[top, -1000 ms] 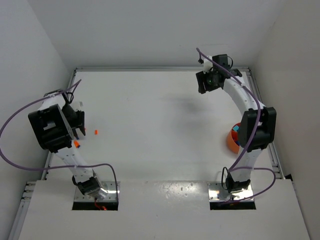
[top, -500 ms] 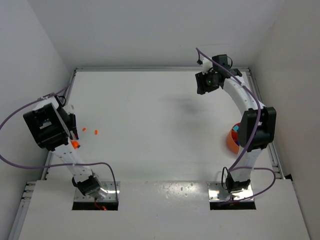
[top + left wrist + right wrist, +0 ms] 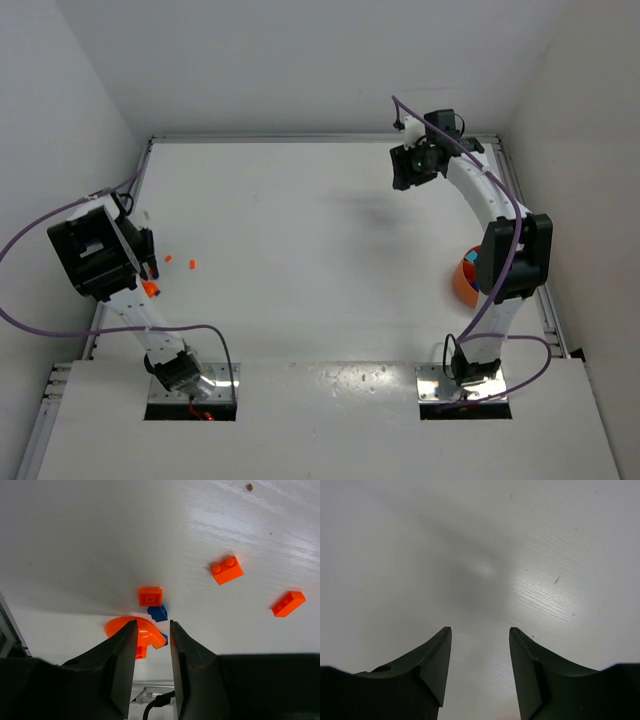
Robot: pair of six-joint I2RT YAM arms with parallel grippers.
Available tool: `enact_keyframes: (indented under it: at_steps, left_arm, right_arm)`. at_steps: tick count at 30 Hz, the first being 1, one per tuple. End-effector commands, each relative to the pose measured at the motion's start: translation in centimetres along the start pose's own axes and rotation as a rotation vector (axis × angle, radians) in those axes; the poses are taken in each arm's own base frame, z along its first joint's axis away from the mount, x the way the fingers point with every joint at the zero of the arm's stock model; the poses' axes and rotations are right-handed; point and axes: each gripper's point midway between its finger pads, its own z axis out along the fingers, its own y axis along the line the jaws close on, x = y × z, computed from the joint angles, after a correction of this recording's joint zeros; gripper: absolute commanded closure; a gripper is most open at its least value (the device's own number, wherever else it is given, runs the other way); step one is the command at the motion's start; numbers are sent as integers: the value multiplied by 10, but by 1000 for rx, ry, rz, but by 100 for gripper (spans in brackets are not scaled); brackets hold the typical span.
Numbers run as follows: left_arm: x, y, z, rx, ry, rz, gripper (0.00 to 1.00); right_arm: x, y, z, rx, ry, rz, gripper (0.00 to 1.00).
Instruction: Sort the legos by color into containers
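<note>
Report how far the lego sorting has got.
Done: little to see; the orange bowl shows one teal bit, mostly hidden by the right arm. In hand: left gripper poised over an orange piece, grip unclear; right gripper open, empty. Left: four orange bricks and two blue bricks on the table.

Legos [image 3: 226, 570] lie scattered at the table's [image 3: 300, 250] left edge; the bowl [image 3: 463, 283] sits at its right edge

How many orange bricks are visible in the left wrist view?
4 orange bricks: one just beyond the left gripper beside a blue brick, one further right, one near the right edge, one partly hidden by the curved orange piece. The curved orange piece may hide more.
</note>
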Motion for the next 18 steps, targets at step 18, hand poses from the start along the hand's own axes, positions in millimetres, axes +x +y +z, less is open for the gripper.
enact_keyframes:
  at_steps: [18]
  left_arm:
    - [-9, -17, 9, 13, -5, 18, 62]
  right_arm:
    - [-11, 11, 2, -44, -23, -19, 50]
